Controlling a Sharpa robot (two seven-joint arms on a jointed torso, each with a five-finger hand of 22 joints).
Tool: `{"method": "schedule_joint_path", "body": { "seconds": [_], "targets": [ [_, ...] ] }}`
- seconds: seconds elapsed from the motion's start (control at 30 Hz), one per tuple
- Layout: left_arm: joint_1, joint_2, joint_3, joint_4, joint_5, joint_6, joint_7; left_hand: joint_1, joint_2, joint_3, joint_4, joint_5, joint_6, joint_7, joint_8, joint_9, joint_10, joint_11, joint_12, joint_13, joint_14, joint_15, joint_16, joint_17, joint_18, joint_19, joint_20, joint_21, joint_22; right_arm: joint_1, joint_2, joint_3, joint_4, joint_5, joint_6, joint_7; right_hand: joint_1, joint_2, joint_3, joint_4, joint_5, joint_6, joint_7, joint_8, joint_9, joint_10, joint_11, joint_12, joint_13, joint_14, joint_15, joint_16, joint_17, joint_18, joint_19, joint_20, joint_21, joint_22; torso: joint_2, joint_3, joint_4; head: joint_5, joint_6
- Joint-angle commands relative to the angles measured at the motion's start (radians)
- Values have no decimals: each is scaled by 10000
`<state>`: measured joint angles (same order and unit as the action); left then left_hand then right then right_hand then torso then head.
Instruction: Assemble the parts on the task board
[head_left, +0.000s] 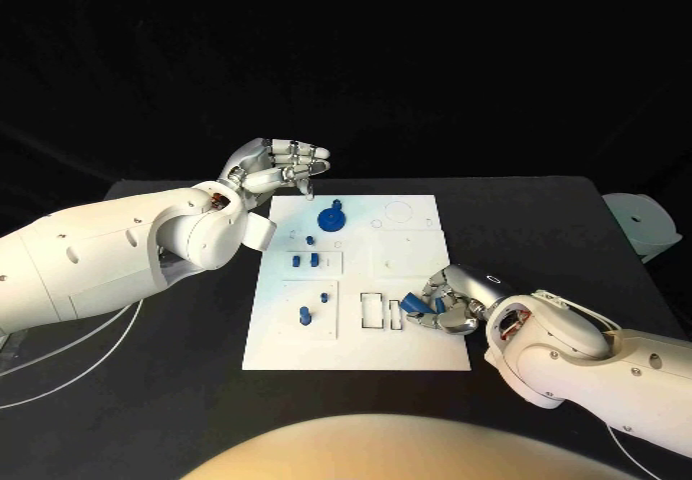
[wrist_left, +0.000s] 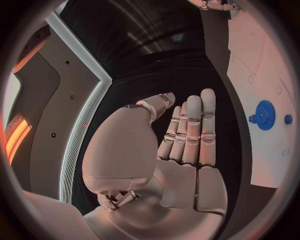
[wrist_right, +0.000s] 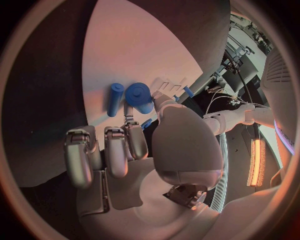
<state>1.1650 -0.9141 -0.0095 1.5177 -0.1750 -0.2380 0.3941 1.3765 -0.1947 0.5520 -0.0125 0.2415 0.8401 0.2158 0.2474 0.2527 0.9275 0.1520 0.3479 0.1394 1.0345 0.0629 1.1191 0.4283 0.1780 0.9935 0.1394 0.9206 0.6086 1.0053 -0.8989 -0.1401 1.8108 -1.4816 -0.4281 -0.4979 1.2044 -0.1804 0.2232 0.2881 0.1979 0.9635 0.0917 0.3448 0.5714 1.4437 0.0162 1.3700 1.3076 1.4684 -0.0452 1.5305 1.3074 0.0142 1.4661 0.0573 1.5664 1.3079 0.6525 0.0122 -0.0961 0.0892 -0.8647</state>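
Observation:
The white task board (head_left: 361, 345) lies in the middle of the black table. A blue gear (head_left: 333, 218) stands on its far part, also seen in the left wrist view as the gear (wrist_left: 265, 115). Small blue pegs (head_left: 306, 260) stand left of centre, and two more pegs stand nearer. My left hand (head_left: 274, 168) hovers above the board's far left corner with nothing in it, its fingers (wrist_left: 190, 130) held straight and close together. My right hand (head_left: 450, 305) hovers over the board's near right edge and pinches a blue part (head_left: 413, 301) at its fingertips; the part (wrist_right: 139, 95) shows beside a peg (wrist_right: 114, 99).
Two rectangular slots (head_left: 384, 310) are cut in the board just left of my right hand. Round recesses (head_left: 400, 212) mark the far right of the board. A pale object (head_left: 642, 222) sits off the table's right edge. Cables trail along the table's left side.

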Motion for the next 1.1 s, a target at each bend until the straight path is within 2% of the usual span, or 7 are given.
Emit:
{"method": "schedule_joint_path", "body": {
  "seconds": [0.03,0.2,0.5,0.77,0.87,1.0,1.1],
  "targets": [
    [7,5,6,30,-12,140,69,-33,100,-9,-25,42,-68,43,-19,-12,-57,-13,61,-15,-48,15,43,-17,72,4,82,-41,-13,-61,-26,-44,108,-21,-464,-36,121,221,20,-16,111,158,-28,121,74,106,-41,97,1032,861,-99,72,1809,-142,1047,-68,44,2629,5,1,4,-7,-2],
    [7,4,6,25,-12,136,73,-33,100,-9,-25,42,-68,43,-19,-12,-57,-13,61,-15,-48,15,43,-17,72,4,82,-41,-13,-48,-189,-14,437,-18,-1127,106,294,426,150,-26,274,286,-114,225,127,178,-119,169,1106,873,-163,98,1868,-142,1047,-122,44,2629,-10,-3,1,-3,2],
    [6,14,6,27,-12,133,83,-33,100,-9,-25,42,-68,43,-19,-12,-57,-13,61,-15,-48,15,43,-17,72,4,82,-41,-13,190,-313,57,1006,121,-1554,174,361,558,252,0,382,441,-198,340,191,270,-191,286,1218,881,-226,116,1908,-142,1047,-179,44,2629,-2,-8,-6,-36,38],
    [6,28,6,27,-12,149,86,-56,112,-21,-15,47,-75,42,-15,-16,-86,-13,99,-22,-56,18,60,-35,74,-3,89,-51,-22,247,19,67,890,509,-1128,238,156,681,270,37,476,504,-229,390,221,282,-221,278,1226,881,-258,117,1908,-142,1047,-215,44,2629,-4,4,-3,-33,33],
    [6,36,6,26,-12,156,85,-56,112,-21,-15,47,-75,42,-15,-16,-86,-13,99,-22,-56,18,60,-35,74,-3,89,-51,-22,240,207,65,769,673,-888,250,123,690,267,33,480,532,-240,413,234,281,-230,271,1224,880,-263,115,1902,-142,1047,-220,44,2629,-4,-7,6,-49,34],
    [5,51,6,27,-12,164,86,-56,112,-21,-15,47,-75,42,-15,-16,-86,-13,99,-22,-56,18,60,-35,74,-3,89,-51,-22,229,448,58,610,939,-418,305,-210,704,170,41,353,640,-286,528,301,315,-269,300,1267,881,-296,117,1908,-142,1047,-251,44,2629,4,-19,17,-62,34],
    [5,56,6,30,-12,167,85,-56,112,-21,-15,47,-75,42,-15,-16,-86,-13,99,-22,-56,18,60,-35,74,-3,89,-51,-22,226,562,56,532,1047,-206,345,-448,699,76,41,236,698,-325,616,354,348,-303,329,1303,880,-325,116,1905,-142,1047,-277,44,2629,4,-11,11,-59,26]
  ]
}}
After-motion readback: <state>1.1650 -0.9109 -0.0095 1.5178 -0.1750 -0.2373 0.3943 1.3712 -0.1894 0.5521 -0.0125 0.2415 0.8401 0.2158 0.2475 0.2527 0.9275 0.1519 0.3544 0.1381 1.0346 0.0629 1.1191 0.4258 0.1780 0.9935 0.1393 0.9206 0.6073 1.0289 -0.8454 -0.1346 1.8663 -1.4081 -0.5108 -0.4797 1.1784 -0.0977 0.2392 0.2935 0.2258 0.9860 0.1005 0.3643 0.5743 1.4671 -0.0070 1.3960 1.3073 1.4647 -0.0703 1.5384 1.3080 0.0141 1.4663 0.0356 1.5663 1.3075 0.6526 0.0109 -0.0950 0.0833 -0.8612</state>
